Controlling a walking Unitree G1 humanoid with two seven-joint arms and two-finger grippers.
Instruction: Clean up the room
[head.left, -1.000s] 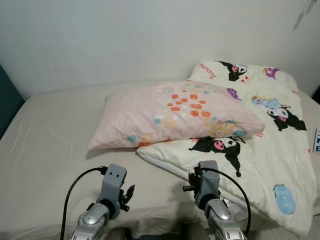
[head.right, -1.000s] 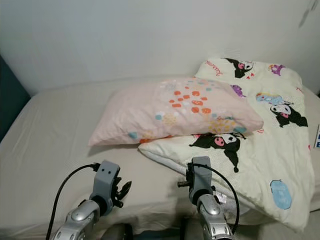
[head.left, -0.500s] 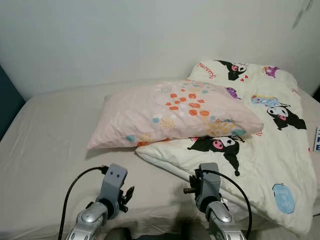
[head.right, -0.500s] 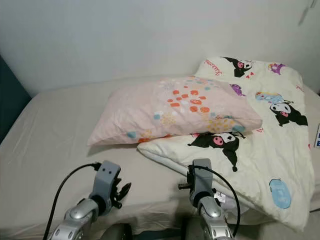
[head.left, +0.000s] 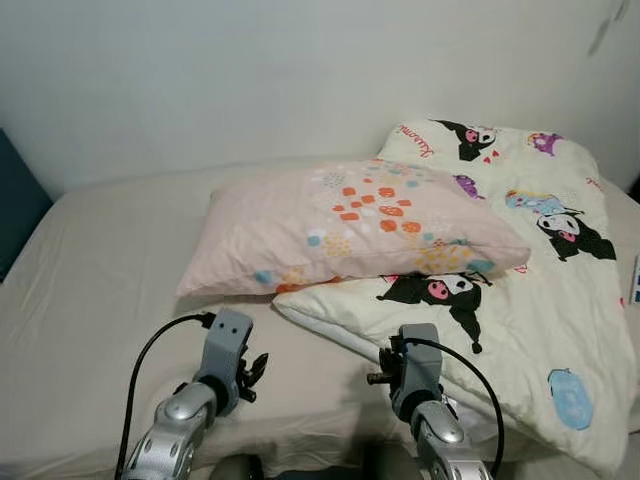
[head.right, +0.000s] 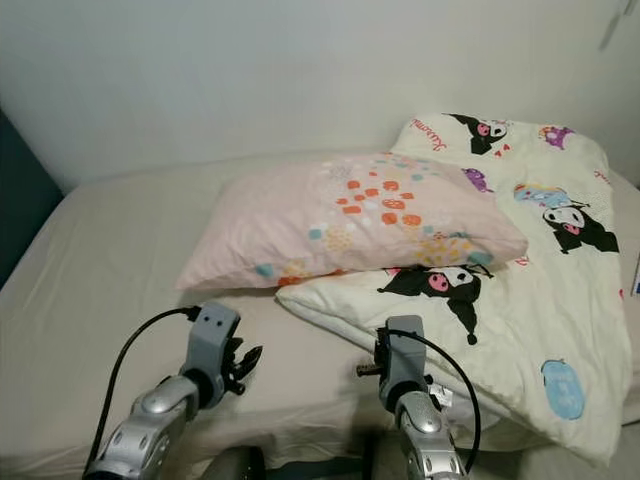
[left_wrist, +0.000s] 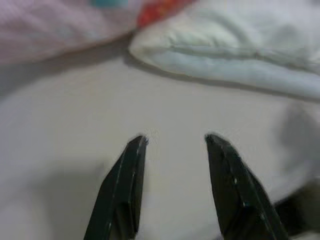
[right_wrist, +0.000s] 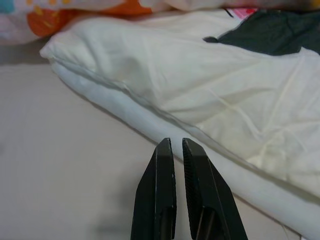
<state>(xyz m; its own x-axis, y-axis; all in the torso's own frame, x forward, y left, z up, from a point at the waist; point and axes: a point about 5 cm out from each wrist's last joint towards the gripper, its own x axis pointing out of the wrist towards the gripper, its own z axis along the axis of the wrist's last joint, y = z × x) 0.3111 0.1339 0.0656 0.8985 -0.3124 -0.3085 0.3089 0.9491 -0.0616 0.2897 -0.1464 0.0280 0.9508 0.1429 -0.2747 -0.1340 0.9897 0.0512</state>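
Since earlier: left gripper (left_wrist: 175, 141) raised slightly, fingers apart, empty. Pink pillow (head.left: 350, 225) overlapping cartoon-print quilt (head.left: 540, 290). Right gripper (right_wrist: 174, 144) nearly closed, empty, just beside quilt edge.

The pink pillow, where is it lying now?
In the head views, the pink pillow lies mid-bed on the beige sheet, its right end overlapping the cartoon-print quilt, beyond both tools.

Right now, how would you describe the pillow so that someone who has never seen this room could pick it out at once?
Start from the bed with the beige sheet that stands against the white wall. Near its middle lies the pillow, its right end resting on top of the cream quilt. The pillow is pale pink with small orange, teal and yellow patches, while the quilt beneath it carries black cartoon characters.
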